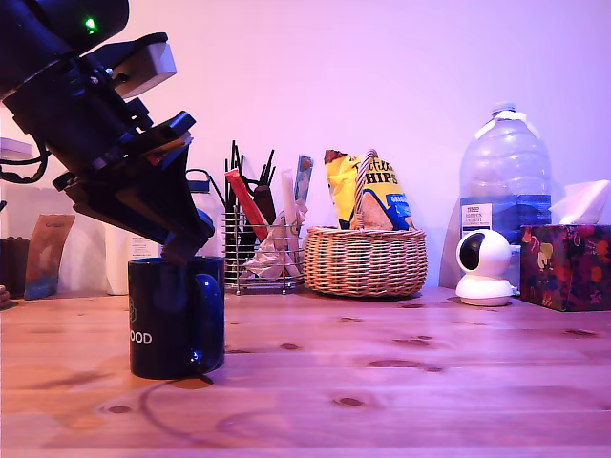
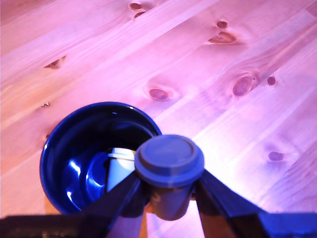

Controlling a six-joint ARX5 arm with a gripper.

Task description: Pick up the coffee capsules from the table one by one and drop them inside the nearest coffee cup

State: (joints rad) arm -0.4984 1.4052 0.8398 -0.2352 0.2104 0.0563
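Capsule (image 2: 169, 163), grey-lidded, sits clamped between the gripper's (image 2: 168, 196) dark fingers (image 2: 124, 196) at the navy mug's (image 1: 176, 318) rim; the mug stands lower left on the pine table (image 1: 401, 382) in the exterior view.

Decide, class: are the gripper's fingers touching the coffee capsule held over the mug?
Touching. The wrist view shows both dark fingers pressed against the sides of the capsule, no gap visible, beside the coffee cup rim.

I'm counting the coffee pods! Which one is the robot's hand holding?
The capsule with the round flat lid, pinched in the hand over the mug's rim. The other capsule, paler, already sits inside the navy mug.
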